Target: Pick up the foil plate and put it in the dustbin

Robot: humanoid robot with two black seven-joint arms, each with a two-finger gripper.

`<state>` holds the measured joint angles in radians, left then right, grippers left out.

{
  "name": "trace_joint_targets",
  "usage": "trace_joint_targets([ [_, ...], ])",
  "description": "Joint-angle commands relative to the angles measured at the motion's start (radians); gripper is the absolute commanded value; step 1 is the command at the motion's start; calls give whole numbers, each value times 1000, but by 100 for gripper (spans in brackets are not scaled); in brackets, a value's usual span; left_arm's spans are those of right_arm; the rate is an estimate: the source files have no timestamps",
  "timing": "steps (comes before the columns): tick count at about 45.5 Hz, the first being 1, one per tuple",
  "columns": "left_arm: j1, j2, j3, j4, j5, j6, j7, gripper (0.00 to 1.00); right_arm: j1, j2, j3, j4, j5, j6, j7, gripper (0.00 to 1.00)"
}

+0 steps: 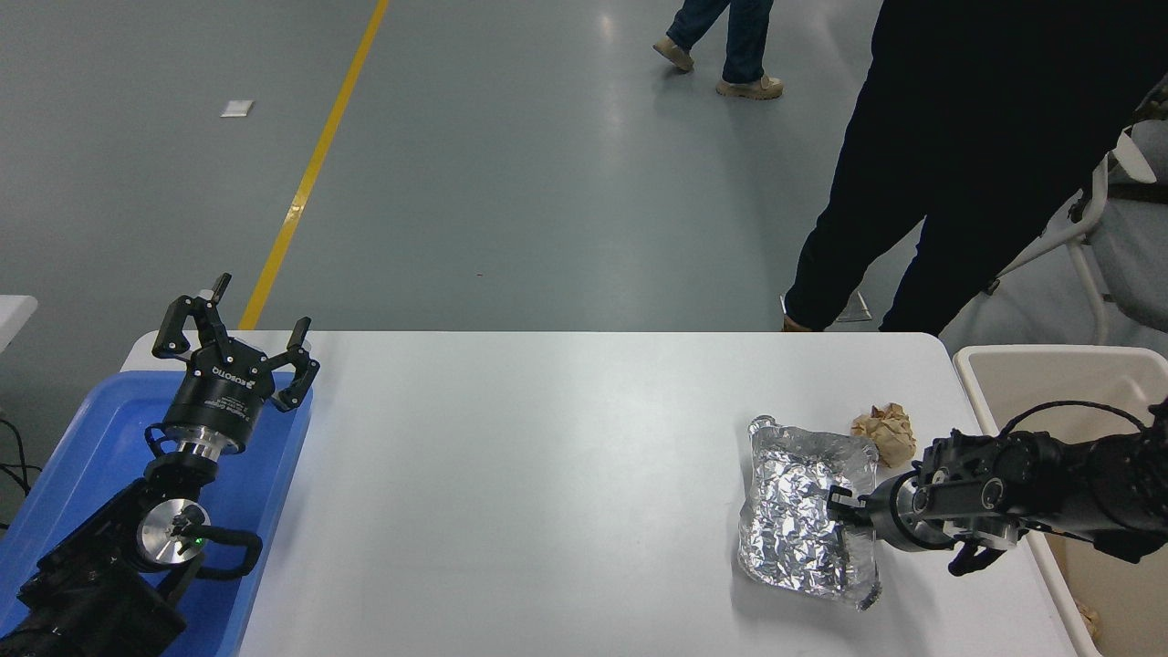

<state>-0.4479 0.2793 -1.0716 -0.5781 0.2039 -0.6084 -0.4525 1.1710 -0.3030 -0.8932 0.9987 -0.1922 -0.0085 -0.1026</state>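
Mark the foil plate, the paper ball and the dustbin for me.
foil plate (792,516): head view, on its crinkled floor, left of the right arm.
paper ball (886,432): head view, on the middle of the brown crumple.
dustbin (1049,351): head view, on its far rim.

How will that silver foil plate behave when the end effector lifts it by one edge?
The foil plate is thin and crinkled, so it probably bends or sags rather than staying flat. It looks very light. Its bent rim may crush where the right end effector pinches it.
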Motion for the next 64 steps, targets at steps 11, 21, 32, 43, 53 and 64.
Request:
trace_joint_targets([
  [11,0,0,-1,0,0,1,0,98,108,-51,-9,61,-33,-28,1,0],
  [21,0,0,1,0,0,-1,0,98,283,-143,-9,231,-33,-15,9,0],
  [32,0,0,1,0,0,1,0,98,464,-214,-13,342,-32,48,21,0],
  [43,0,0,-1,0,0,1,0,98,667,-314,4,362,-18,272,26,0],
  [53,0,0,1,0,0,-1,0,98,855,-412,20,362,-18,432,27,0],
  [64,0,0,-1,0,0,-1,0,98,961,-476,25,362,-19,527,27,0],
])
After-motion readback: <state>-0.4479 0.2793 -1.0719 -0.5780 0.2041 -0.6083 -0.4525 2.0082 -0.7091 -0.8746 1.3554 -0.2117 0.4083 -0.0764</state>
